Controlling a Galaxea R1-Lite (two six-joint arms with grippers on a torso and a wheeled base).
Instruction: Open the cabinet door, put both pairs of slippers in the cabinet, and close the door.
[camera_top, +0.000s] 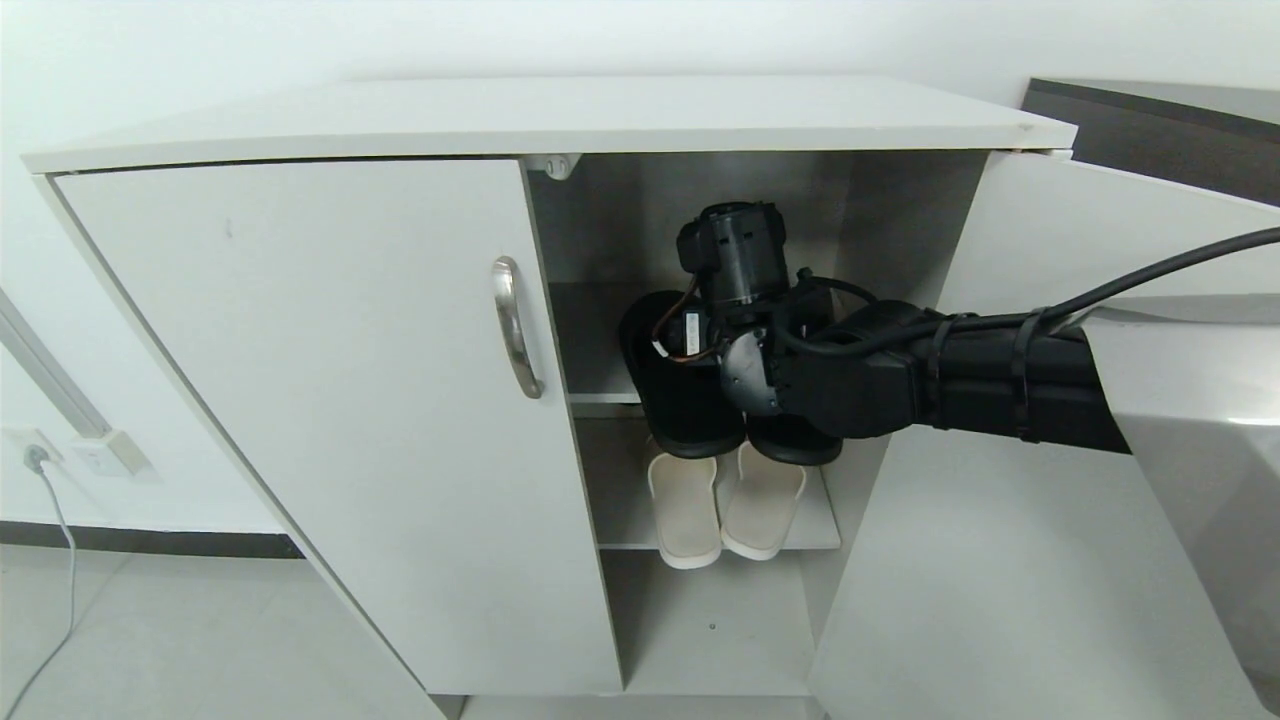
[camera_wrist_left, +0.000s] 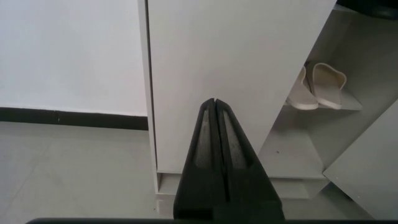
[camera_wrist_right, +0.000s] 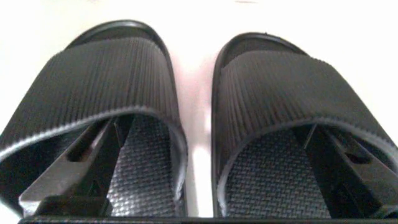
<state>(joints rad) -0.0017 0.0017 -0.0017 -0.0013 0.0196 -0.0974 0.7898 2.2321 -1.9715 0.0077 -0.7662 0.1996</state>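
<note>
White cabinet (camera_top: 560, 115), pale floor (camera_top: 150, 640), perhaps tiled.

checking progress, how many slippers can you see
4. White slippers lie side by side on the lower shelf; black slippers are at the shelf above. None look hidden.

Bright, even light from overhead. White wall (camera_top: 150, 60) and top of cabinet (camera_top: 560, 115) nearly washed out. Cabinet interior dim, deepest shade at 12 o'clock, behind black slippers (camera_top: 680, 410). Soft glint on door handle (camera_top: 515, 325). Straight edges bow near the corners.
</note>
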